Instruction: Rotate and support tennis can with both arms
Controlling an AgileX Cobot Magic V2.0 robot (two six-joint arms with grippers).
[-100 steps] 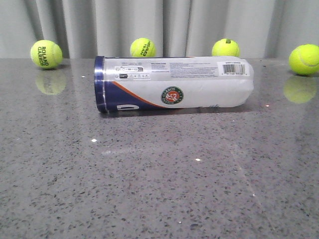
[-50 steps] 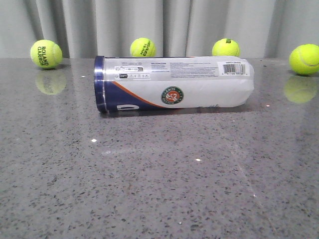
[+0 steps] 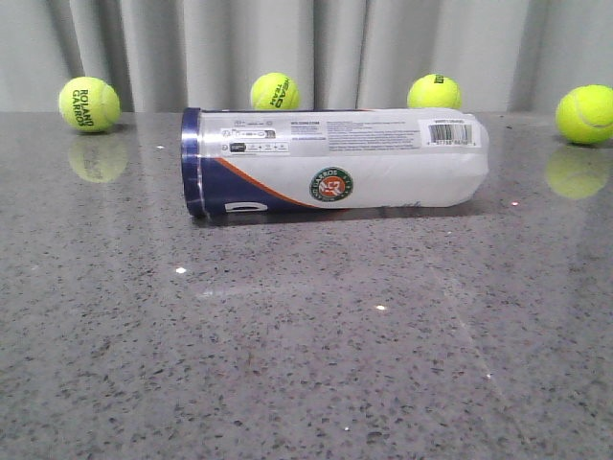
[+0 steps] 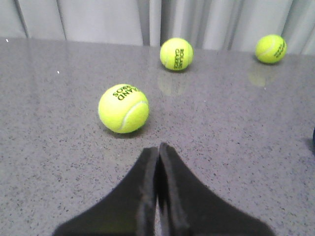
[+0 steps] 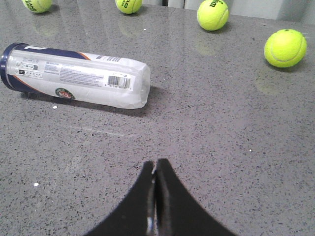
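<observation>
The tennis can (image 3: 335,161) lies on its side on the grey stone table, navy rim to the left, closed end to the right. It also shows in the right wrist view (image 5: 78,76). Neither gripper shows in the front view. My left gripper (image 4: 158,147) is shut and empty, above bare table, with a tennis ball (image 4: 123,108) just beyond its tips. My right gripper (image 5: 155,164) is shut and empty, well short of the can's closed end.
Several tennis balls stand along the back by the curtain: one at far left (image 3: 88,103), one behind the can (image 3: 274,92), one to its right (image 3: 433,92), one at far right (image 3: 584,114). The left wrist view shows two more balls (image 4: 176,53) (image 4: 270,48).
</observation>
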